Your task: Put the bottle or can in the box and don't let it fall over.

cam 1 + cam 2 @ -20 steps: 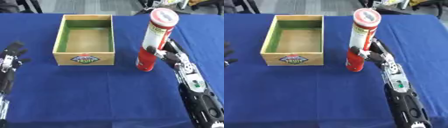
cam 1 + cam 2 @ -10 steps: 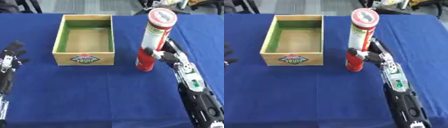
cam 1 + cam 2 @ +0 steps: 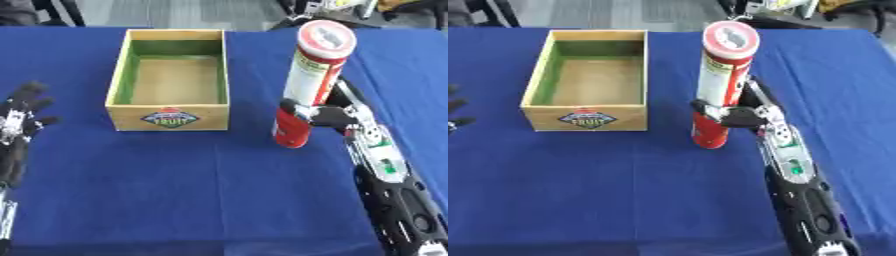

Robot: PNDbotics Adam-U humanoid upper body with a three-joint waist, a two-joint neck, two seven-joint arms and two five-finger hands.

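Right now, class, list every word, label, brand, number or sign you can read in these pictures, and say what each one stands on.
"FRUIT": on the oval label on the front wall of the wooden box.
Small print above that word on the same label: too blurred to read.
Printing on the side of the tall red and white can, held by the right hand: too blurred to read.
Marks on the can's lid: unreadable.

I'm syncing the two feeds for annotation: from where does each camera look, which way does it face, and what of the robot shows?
Left eye view: in the head, looking down at the blue table; shows the right hand, fingers curled round the tall can, and the left hand resting open at the left edge.
Right eye view: beside it, facing the same way; only fingertips of the left hand show.
Shared: the can upright on the table right of the wooden box.
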